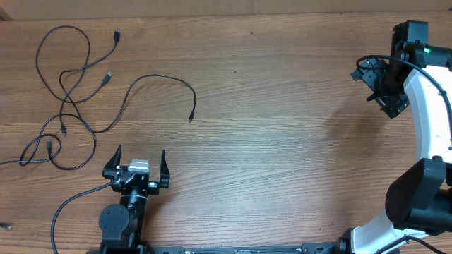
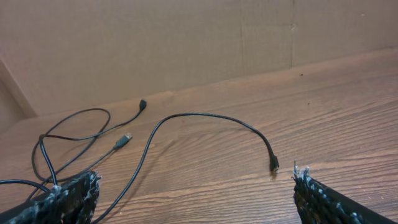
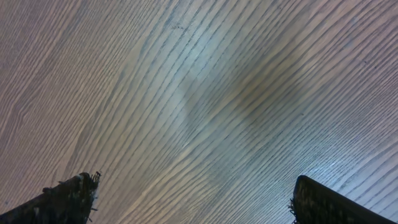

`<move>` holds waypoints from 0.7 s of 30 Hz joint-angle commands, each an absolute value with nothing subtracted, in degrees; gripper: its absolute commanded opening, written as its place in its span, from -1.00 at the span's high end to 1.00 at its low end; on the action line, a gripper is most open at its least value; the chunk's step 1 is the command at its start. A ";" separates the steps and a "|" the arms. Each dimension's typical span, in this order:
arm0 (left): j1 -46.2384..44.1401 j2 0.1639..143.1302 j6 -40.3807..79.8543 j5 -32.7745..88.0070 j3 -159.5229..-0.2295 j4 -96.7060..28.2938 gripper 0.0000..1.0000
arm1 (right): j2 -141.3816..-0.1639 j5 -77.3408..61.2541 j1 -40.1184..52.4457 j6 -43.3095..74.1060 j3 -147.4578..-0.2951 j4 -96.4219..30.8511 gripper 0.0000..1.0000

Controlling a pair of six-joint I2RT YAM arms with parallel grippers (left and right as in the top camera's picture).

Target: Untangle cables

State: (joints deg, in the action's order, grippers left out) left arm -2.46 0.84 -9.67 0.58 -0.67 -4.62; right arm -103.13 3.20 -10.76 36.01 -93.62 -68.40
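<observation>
Left claw (image 1: 138, 164) hovers at about 7 o'clock above the tabletop (image 1: 282, 141), fingers spread wide and holding nothing. It faces 12 o'clock, toward the nearest cord, which suggests it is lined up for a pick. Right claw (image 1: 385, 88) hangs at 3 o'clock, well apart from all cords, fingers likewise apart and empty; its wrist view shows bare wood only.

The cables (image 1: 70, 92) lie at 10 o'clock in overlapping loops, crossing at several points. One arched cable (image 1: 159, 79) extends toward centre, its plug end (image 2: 274, 165) resting near the left claw. A USB plug (image 2: 124, 139) lies amid the loops. Judgement: separation is not yet complete; the arched cable looks easiest to draw clear.
</observation>
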 commanded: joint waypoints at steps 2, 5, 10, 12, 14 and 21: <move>-1.91 0.14 -11.22 -0.01 -0.23 -4.40 -0.99 | -103.00 3.36 -10.50 36.21 -93.69 -68.14 -1.00; -1.89 0.14 -11.07 -0.03 -0.25 -4.67 -0.99 | -103.00 3.36 -10.50 36.21 -93.69 -68.14 -1.00; -1.89 0.14 -4.84 -1.52 -0.23 -4.51 -0.99 | -102.98 3.36 -10.50 36.21 -93.69 -68.16 -1.00; -1.89 0.14 -2.31 -2.35 -0.21 -4.38 -0.99 | -102.98 3.36 -10.50 36.21 -93.69 -68.14 -1.00; -1.89 0.14 -1.23 -2.31 -0.21 -4.45 -1.00 | -102.98 3.36 -10.50 36.21 -93.69 -68.14 -1.00; -1.89 0.14 -1.13 -1.76 -0.21 -4.38 -0.99 | -102.98 3.36 -10.50 36.21 -93.69 -68.14 -1.00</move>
State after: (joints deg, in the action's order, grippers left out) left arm -2.46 0.84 -2.68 -1.19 -0.67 -4.67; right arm -103.13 3.18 -10.76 35.99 -93.62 -68.38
